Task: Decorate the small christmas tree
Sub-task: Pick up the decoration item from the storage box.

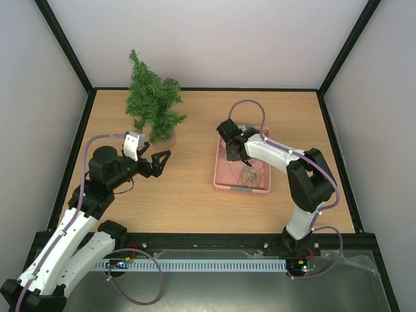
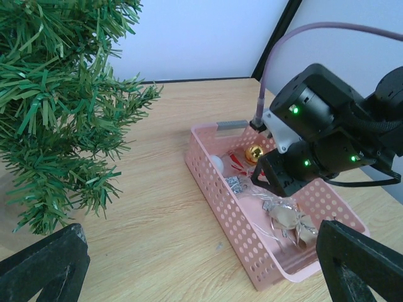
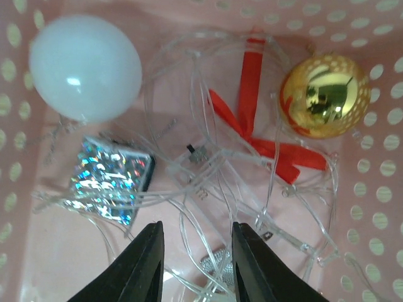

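Tabletop (image 1: 195,195) carries the small christmas tree (image 1: 153,101) at its far left, upright and bare of ornaments, so by my reading all the decorating is left to do. The pink basket (image 1: 222,186) sits well to its right. The left arm's fingers (image 1: 164,156) spread wide and empty near the tree. The right arm's fingers (image 3: 141,270) hang narrowed but apart over a clear wire tangle (image 3: 189,157), visibly gripping nothing. Only the right wrist view shows the white ball (image 3: 85,66), gold ball (image 3: 324,94) and glittery silver box (image 3: 110,182) up close.
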### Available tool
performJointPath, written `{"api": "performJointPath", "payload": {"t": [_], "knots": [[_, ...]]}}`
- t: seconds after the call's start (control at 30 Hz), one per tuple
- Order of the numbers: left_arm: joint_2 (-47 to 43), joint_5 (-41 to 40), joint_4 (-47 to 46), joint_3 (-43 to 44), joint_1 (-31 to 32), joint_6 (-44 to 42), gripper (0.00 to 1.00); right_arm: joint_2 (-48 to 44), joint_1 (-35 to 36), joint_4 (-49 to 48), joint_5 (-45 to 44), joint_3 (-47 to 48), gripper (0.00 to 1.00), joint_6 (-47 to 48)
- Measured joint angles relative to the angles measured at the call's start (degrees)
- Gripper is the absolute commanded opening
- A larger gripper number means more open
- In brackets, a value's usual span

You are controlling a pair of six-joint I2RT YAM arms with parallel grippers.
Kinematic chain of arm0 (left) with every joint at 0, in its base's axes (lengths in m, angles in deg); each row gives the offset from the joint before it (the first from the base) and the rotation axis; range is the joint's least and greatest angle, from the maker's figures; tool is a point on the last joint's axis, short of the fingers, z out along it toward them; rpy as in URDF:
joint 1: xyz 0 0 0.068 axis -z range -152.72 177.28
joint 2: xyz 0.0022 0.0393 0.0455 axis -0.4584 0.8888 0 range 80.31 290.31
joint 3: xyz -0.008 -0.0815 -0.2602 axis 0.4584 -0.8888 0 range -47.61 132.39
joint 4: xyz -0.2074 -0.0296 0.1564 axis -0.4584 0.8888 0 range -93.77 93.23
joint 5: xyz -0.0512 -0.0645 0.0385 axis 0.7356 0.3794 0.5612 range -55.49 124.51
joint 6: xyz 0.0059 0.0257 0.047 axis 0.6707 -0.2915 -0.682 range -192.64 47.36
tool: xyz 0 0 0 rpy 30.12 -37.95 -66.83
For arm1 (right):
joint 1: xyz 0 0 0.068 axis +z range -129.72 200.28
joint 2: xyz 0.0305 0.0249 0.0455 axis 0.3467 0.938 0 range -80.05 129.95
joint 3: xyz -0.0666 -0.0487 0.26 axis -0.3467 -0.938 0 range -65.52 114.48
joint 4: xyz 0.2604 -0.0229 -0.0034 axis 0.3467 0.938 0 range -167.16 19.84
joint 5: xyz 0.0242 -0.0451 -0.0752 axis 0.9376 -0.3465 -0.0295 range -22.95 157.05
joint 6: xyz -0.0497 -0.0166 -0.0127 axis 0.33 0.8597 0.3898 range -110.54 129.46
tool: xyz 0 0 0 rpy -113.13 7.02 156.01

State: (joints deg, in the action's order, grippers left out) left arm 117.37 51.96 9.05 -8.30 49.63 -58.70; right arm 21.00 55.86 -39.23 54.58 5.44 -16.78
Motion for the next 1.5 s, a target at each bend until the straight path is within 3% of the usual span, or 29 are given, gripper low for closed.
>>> {"api": "performJointPath", "payload": {"t": [0.2, 0.37, 0.63, 1.5], "knots": [[-0.5, -0.28, 0.0, 0.0, 0.24, -0.04, 1.0, 0.0, 0.0, 0.85, 2.14, -3.13, 0.28, 1.03], [-0.5, -0.55, 0.0, -0.02, 0.24, -0.04, 1.0, 1.29, 0.0, 0.94, 2.56, -3.45, 0.21, 2.49], [-0.5, -0.59, 0.0, -0.07, 0.26, -0.04, 1.0, 2.12, 0.0, 2.03, 1.79, -3.52, 0.3, 3.96], [-1.14, -0.59, 0.0, -0.09, 0.33, -0.04, 1.0, 3.76, 5.53, 6.86, -1.51, 0.59, 0.26, 12.2]]}}
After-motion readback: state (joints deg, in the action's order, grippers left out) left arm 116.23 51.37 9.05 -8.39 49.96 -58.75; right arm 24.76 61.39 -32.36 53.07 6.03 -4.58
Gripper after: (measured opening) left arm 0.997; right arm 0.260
